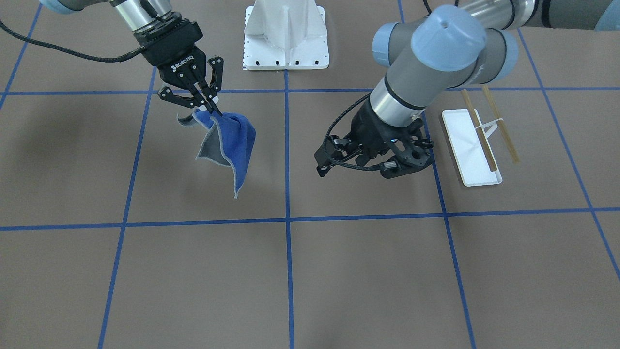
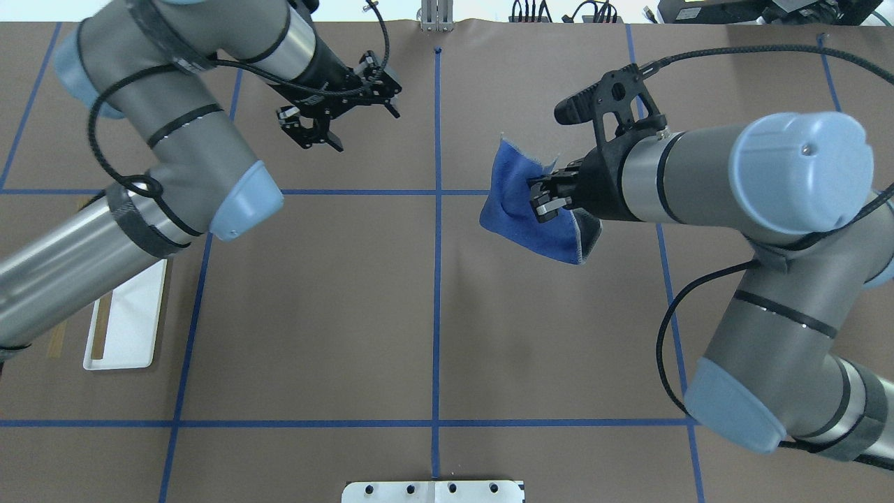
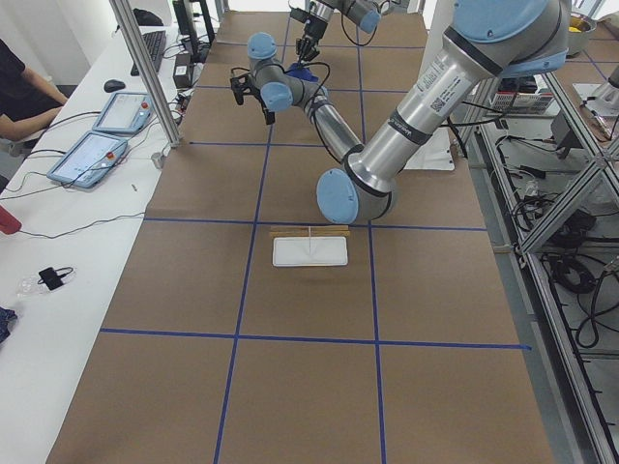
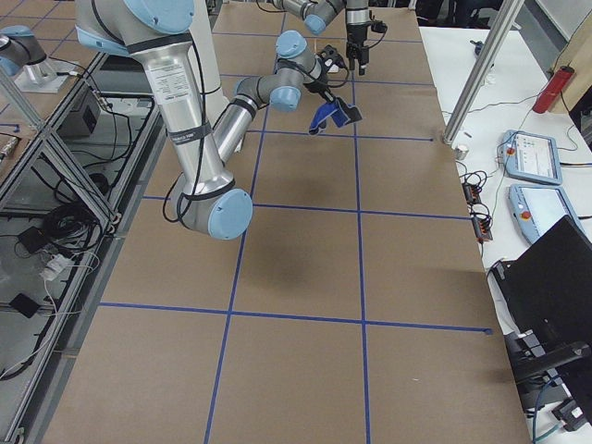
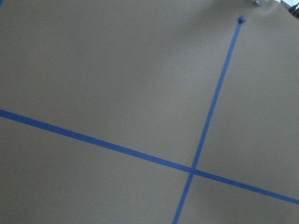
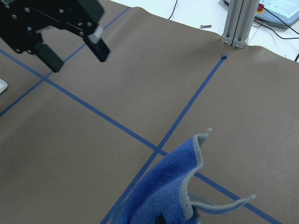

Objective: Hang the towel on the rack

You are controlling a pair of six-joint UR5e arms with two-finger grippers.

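Note:
The towel [image 1: 232,140], royal blue with a grey back, hangs bunched from my right gripper [image 1: 213,109], which is shut on its upper edge and holds it above the table. The towel also shows in the overhead view [image 2: 517,209] and low in the right wrist view [image 6: 163,196]. My left gripper [image 1: 356,167] is open and empty, hovering near the table's middle, apart from the towel; it also shows in the overhead view [image 2: 369,131] and the right wrist view [image 6: 74,53]. The rack [image 1: 472,148], a white tray with two tan rods, stands beside the left arm, partly hidden by the arm in the overhead view [image 2: 129,314].
The white robot pedestal [image 1: 286,39] stands at the table's robot-side edge. Blue tape lines cross the brown table [image 1: 290,271]. Operator tablets [image 3: 97,135] lie on a side bench beyond the far edge. The left wrist view shows only bare table and tape.

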